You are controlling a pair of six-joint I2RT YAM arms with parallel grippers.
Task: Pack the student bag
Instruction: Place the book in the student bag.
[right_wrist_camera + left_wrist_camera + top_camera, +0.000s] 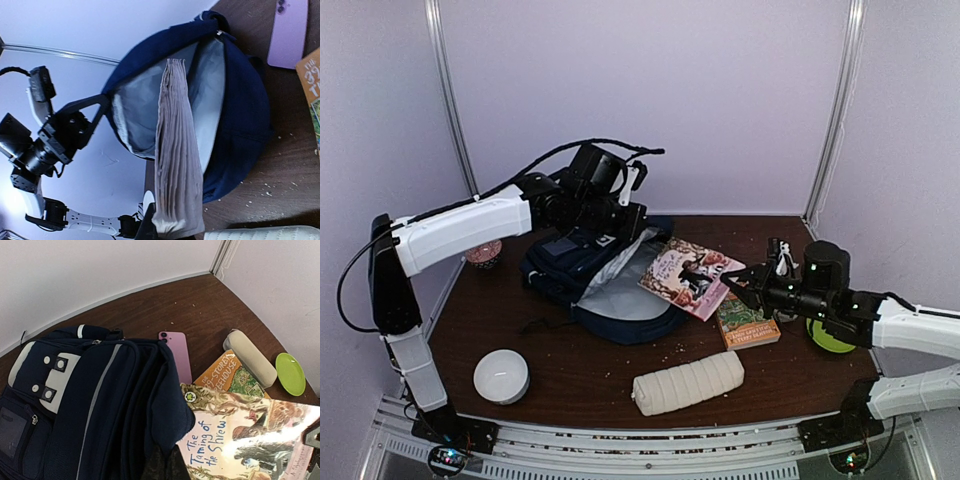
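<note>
picture book (240,440) at student bag (110,400) mouth; phone (176,356) beside, possibly touching.

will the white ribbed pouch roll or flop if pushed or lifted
Probably soft: the white ribbed pouch looks padded and slightly bowed, so it may sag when lifted. Lying on its rounded side, it could roll if pushed across.

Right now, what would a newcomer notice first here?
The open navy student bag in the middle, its rim held by the left gripper. At its mouth the right gripper grips the Taming of the Shrew book; a white ribbed pouch lies in front.
</note>
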